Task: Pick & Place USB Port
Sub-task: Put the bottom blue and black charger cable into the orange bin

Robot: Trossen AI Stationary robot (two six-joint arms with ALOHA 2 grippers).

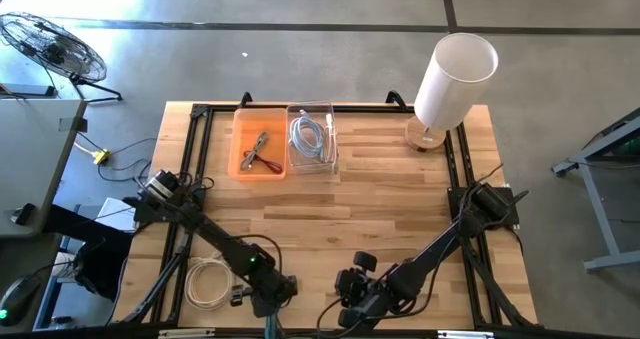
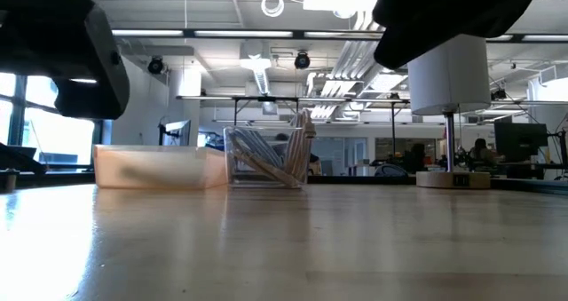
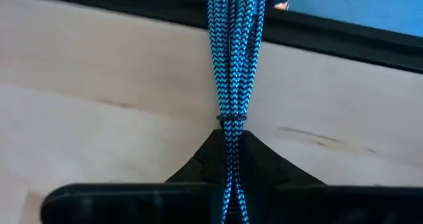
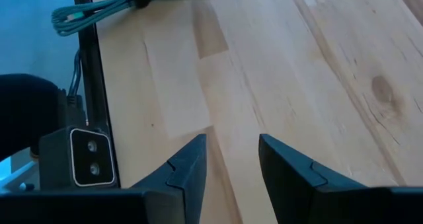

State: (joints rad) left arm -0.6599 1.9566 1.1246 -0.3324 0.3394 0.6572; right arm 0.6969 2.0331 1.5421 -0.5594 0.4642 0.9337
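Note:
A bundle of blue braided USB cable (image 3: 236,45), bound by a thin black tie, lies at the table's near edge. It crosses the black frame rail there (image 4: 84,14). My left gripper (image 3: 231,145) (image 1: 268,307) is shut on it. The cable's plugs do not show. My right gripper (image 4: 231,151) (image 1: 347,307) stands open over bare wood, right of the left gripper, with nothing between its fingers. My left gripper pinches the bundled strands between its two fingers just below the black tie (image 3: 231,119). The fingers slant down toward the table's near edge and lie along the cable. The bundle runs on from the fingertips over the black frame rail.
A coil of white cable (image 1: 208,279) lies left of my left gripper. At the far side stand an orange tray (image 1: 243,157) with a cable and a clear bin (image 1: 312,107) with a white cable. A white lamp (image 1: 452,79) stands far right.

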